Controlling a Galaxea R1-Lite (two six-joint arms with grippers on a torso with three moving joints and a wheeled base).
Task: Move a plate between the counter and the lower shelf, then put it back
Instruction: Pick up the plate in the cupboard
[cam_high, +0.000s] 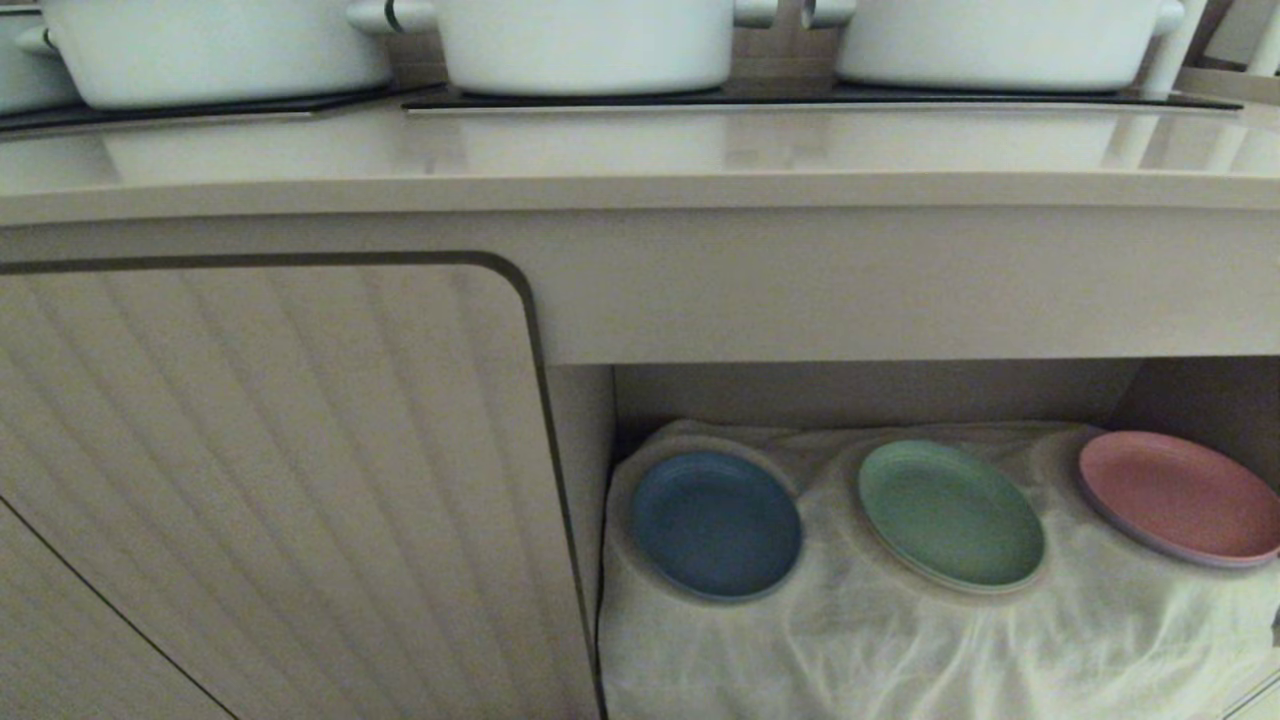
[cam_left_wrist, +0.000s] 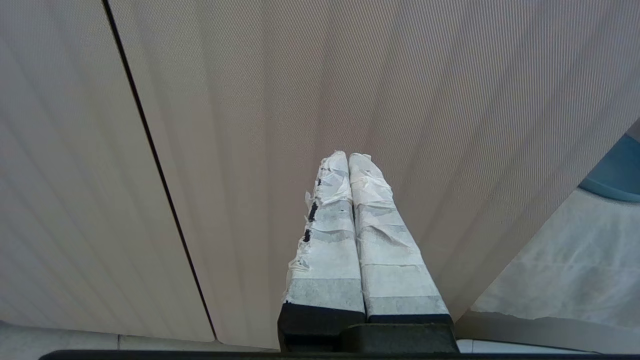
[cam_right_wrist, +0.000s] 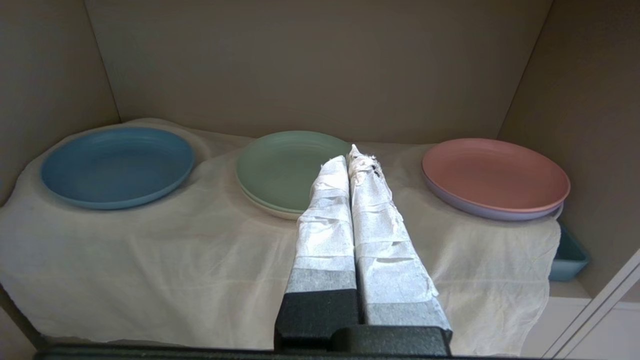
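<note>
- Three small plates lie in a row on the white cloth (cam_right_wrist: 165, 260) lining the lower shelf (cam_right_wrist: 310, 65): one blue plate (cam_high: 715, 523) at the left, one green plate (cam_high: 950, 513) in the middle, one pink plate (cam_high: 1180, 495) at the right.
- In the right wrist view the green plate seems to sit on a paler one, and the pink plate on a lilac one.
- Above, the surface (cam_high: 640, 160) carries three white pots (cam_high: 585, 45) on black cooktop panels (cam_high: 800, 97); part of a fourth pot shows at the far left edge.
- Two claws, both with taped fingers pressed together and holding nothing.
- The right claw (cam_right_wrist: 351, 152) hangs before the shelf, in line with the green plate, apart from all three.
- The left claw (cam_left_wrist: 347, 157) faces one ribbed cabinet door (cam_high: 270, 480) left of the shelf.
</note>
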